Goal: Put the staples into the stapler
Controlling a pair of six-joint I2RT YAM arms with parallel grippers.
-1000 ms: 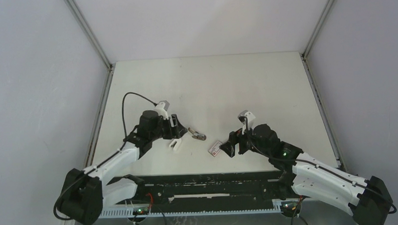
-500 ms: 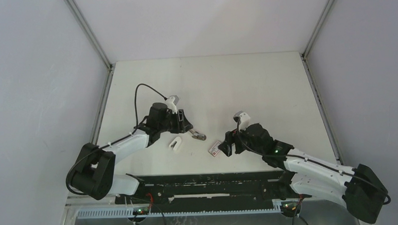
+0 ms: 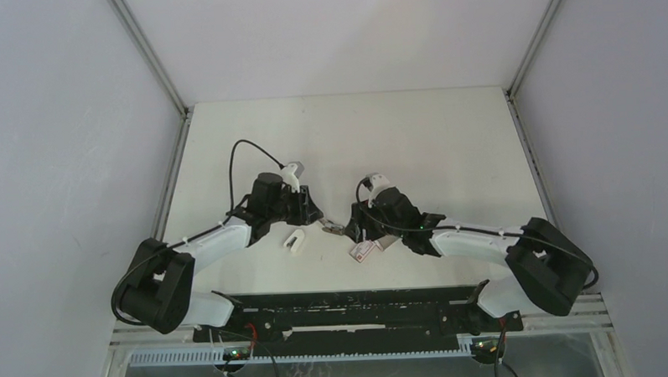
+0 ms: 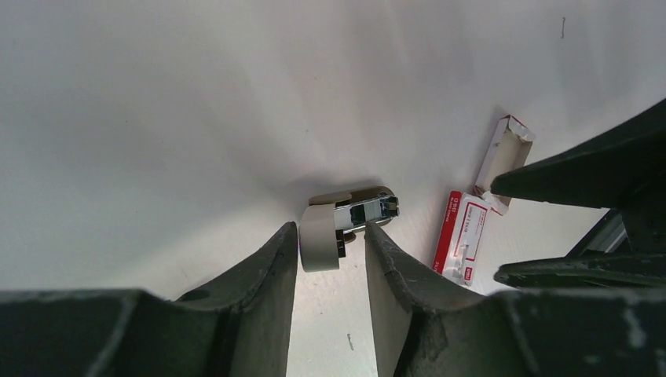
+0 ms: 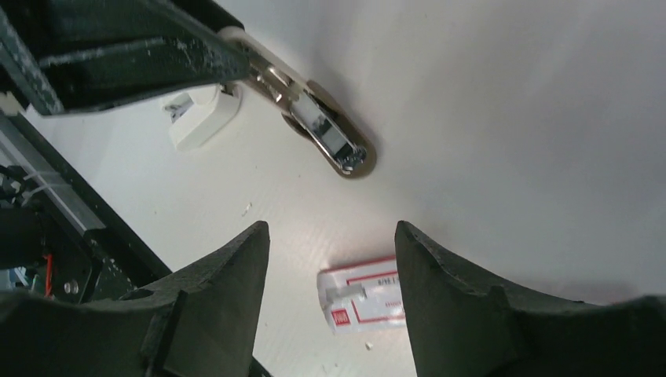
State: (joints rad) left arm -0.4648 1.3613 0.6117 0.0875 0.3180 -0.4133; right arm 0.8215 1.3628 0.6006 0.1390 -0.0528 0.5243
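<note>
Stapler (image 4: 360, 213) lying between the arms, its long axis running from the left gripper (image 4: 331, 237) toward the right gripper (image 5: 331, 232), metal channel upward; left gripper nearly closed, judged pinched on the white end; right gripper spread wide, empty, above the box (image 5: 365, 302) just beyond the tip; staples not discernible.
</note>
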